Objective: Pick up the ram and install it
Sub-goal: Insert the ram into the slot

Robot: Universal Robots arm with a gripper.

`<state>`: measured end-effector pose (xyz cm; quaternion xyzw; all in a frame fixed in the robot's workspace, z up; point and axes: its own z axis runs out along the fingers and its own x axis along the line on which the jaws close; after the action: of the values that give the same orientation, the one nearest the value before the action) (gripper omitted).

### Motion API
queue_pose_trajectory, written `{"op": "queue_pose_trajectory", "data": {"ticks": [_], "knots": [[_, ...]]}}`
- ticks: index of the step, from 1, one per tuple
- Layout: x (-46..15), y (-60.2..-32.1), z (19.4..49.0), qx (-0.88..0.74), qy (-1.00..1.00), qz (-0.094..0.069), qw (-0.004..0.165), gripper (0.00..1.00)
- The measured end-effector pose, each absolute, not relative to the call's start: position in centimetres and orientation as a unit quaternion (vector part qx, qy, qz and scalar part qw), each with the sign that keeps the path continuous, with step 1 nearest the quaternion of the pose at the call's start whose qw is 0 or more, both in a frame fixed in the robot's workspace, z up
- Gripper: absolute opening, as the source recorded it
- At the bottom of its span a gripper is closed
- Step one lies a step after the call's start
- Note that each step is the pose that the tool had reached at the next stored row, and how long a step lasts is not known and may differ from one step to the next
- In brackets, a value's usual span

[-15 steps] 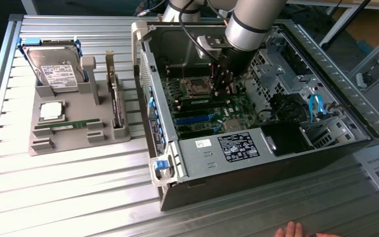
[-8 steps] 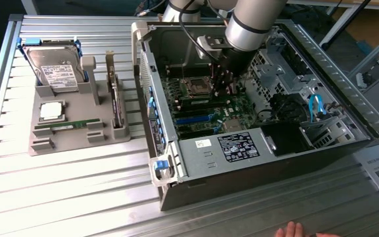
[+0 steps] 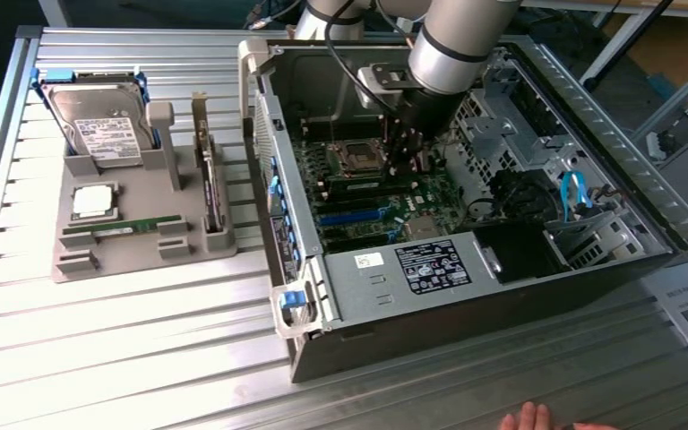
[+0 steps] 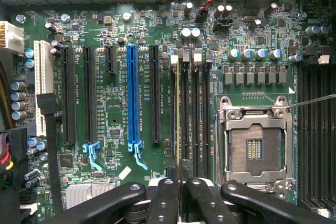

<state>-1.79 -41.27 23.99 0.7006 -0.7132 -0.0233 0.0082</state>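
- The arm reaches down from the far side into the open computer case (image 3: 487, 269), which lies on the slatted metal bench (image 3: 141, 349).
- The gripper (image 3: 411, 163) hangs over the motherboard (image 3: 368, 210), just beside the processor socket (image 3: 356, 159).
- In the wrist view the fingers (image 4: 167, 195) are closed on the ram (image 4: 178, 108), with the gripper (image 4: 181, 176) pinching its upper edge.
- The ram is seen edge-on as a thin pale line. It stands upright and is lined up with the memory slot farthest from the processor socket (image 4: 254, 148).
- That slot is next to a long black expansion slot (image 4: 155, 93), and the other memory slots (image 4: 195, 114) lie between the ram and the socket.
- Whether the ram is fully seated cannot be told (its lower edge is hidden in the slot's line).
- A blue expansion slot (image 4: 131, 93) lies beyond the black one.
- At the exterior view's left, a grey holder (image 3: 141, 255) sits on the bench well apart from the case.
- The holder carries a hard drive (image 3: 103, 125), a square processor chip (image 3: 93, 202), an expansion card (image 3: 210, 193) and a second ram stick (image 3: 123, 227).
- A person's hand (image 3: 533, 419) rests at the near edge.
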Motion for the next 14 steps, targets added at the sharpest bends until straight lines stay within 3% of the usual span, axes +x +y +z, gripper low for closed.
{"op": "queue_pose_trajectory", "data": {"ticks": [14], "knots": [[-1.77, -41.17, 23.93, 0.701, -0.713, -0.023, 0.008, 0.12]]}}
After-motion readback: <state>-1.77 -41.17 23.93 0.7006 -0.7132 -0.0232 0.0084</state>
